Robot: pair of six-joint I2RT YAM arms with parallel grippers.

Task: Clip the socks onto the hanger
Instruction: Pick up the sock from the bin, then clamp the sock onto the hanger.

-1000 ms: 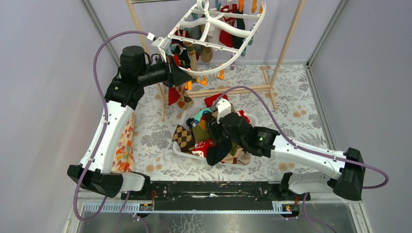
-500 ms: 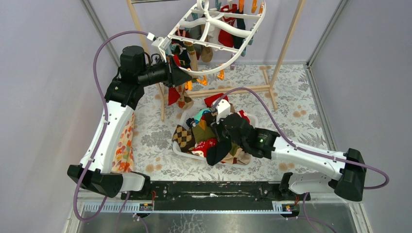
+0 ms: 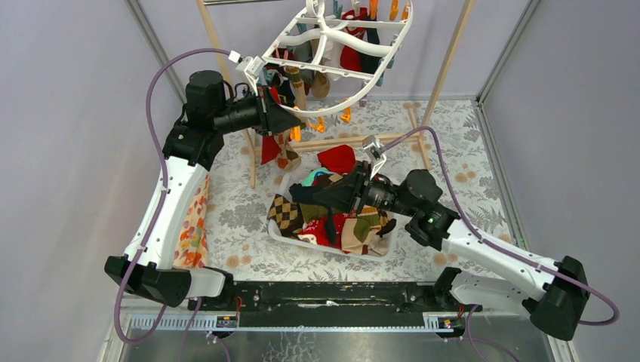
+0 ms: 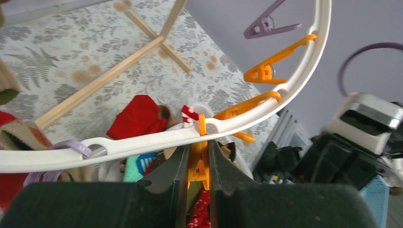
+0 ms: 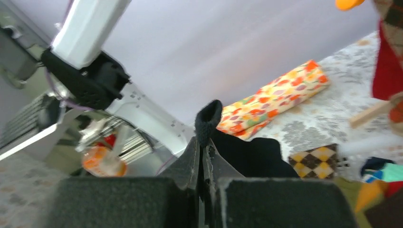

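Note:
The white hanger (image 3: pixel 326 23) hangs at the back with orange clips and a few socks (image 3: pixel 351 49) on it. My left gripper (image 3: pixel 293 121) is up under its near rim (image 4: pixel 157 138), shut on an orange clip (image 4: pixel 198 167) that dangles from the ring. More socks (image 3: pixel 355 226) lie heaped in the white basket (image 3: pixel 281 230). My right gripper (image 3: pixel 315 194) is over the basket, shut on a black sock (image 5: pixel 209 116) whose cuff sticks up past the fingertips. In the right wrist view the rest of that sock (image 5: pixel 252 159) hangs behind the fingers.
A light wooden pole frame (image 3: pixel 445 64) carries the hanger, with its feet on the floral table cover. A rolled orange floral cloth (image 3: pixel 192 226) lies by the left arm. Other orange clips (image 4: pixel 263 71) and a purple one (image 4: pixel 266 26) hang from the near rim.
My right gripper has shut on the black sock and risen out of the basket, its wrist swung back and to the right. The left arm and its clip have not moved.

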